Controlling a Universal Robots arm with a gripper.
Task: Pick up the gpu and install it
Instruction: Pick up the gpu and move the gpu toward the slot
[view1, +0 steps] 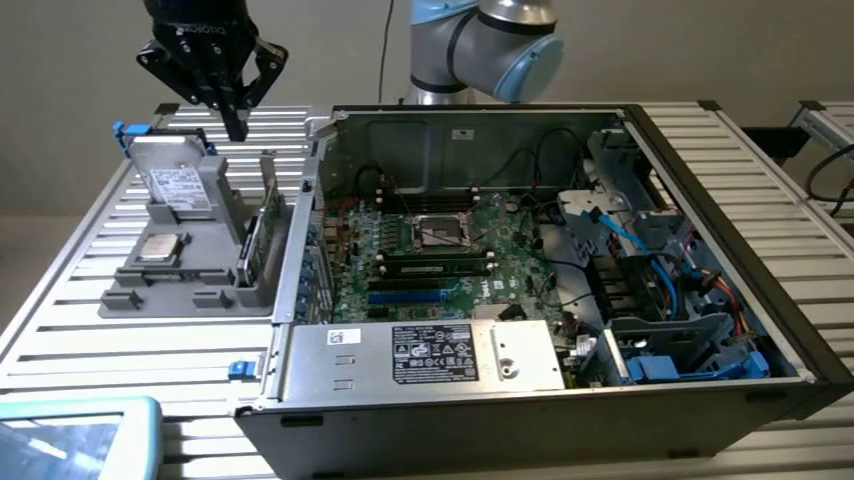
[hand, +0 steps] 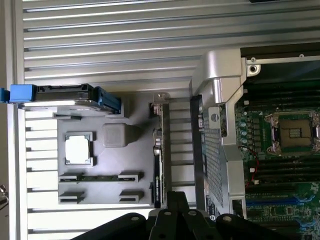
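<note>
Tool (view1: 238, 128) shut, above gpu's (view1: 276, 230) top edge

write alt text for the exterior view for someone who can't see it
A black gripper hangs shut above a grey parts holder, where the gpu stands on edge along the side nearest an open computer case. The case, to the exterior view's right, shows its green motherboard; both sit on a slatted metal table.

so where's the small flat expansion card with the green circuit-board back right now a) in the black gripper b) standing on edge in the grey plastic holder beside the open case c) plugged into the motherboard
b: the expansion card stands on edge in the grey plastic holder, and the shut black gripper above it holds nothing
</note>
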